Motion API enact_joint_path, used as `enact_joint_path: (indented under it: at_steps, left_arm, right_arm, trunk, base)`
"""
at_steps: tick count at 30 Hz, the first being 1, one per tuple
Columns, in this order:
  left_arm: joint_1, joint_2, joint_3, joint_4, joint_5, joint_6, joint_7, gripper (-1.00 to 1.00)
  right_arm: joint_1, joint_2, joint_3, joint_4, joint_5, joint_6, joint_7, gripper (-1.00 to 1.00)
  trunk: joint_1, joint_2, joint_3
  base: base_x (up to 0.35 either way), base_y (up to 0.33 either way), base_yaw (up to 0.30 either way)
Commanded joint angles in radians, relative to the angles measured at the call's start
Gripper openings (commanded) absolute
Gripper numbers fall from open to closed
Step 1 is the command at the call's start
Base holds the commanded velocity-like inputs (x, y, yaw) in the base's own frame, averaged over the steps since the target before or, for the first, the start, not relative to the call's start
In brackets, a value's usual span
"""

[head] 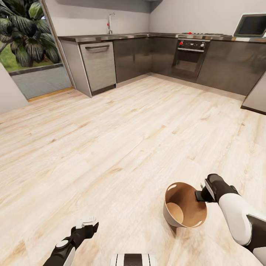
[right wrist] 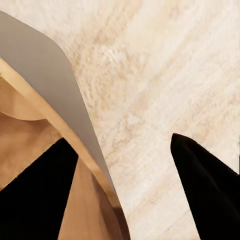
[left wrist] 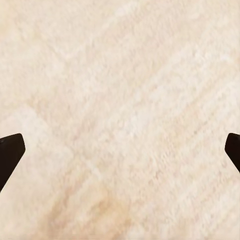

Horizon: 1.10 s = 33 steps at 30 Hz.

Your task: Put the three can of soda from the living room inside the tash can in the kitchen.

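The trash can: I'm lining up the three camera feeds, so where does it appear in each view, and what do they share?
Head view: trash can low and right of centre, tilted, its rim at the right gripper.
Left wrist view: not in the picture; wood floor between two dark fingertips.
Right wrist view: its grey wall and brown inside, the rim running between the fingers.
Shared landmark: the pale wood floor.

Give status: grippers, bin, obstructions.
Left gripper open, empty. Right gripper straddling the bin rim, one finger inside. Bin tilted. No cans seen.
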Motion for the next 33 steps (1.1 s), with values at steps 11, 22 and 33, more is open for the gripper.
enact_joint_path:
  at_steps: [11, 22, 33]
  left_arm:
    - [0.000, 0.000, 0.001, -0.001, 0.002, 0.000, -0.001, 1.00]
    - [0.000, 0.000, 0.001, 0.000, -0.001, 0.001, -0.007, 1.00]
    - [0.000, 0.000, 0.000, 0.000, -0.001, 0.001, -0.003, 1.00]
  right_arm:
    - [0.001, 0.000, 0.001, 0.000, 0.001, -0.002, 0.000, -1.00]
    - [0.001, 0.000, 0.000, 0.000, 0.001, -0.001, 0.001, -1.00]
    - [0.001, 0.000, 0.000, 0.000, 0.001, -0.002, 0.001, -1.00]
  trunk:
    - [0.000, 0.000, 0.000]
    - [-0.003, 0.001, 0.023]
    - [-0.008, 0.004, 0.066]
  base:
    - [0.000, 0.000, 0.000]
    - [0.000, 0.000, 0.000]
    - [0.000, 0.000, 0.000]
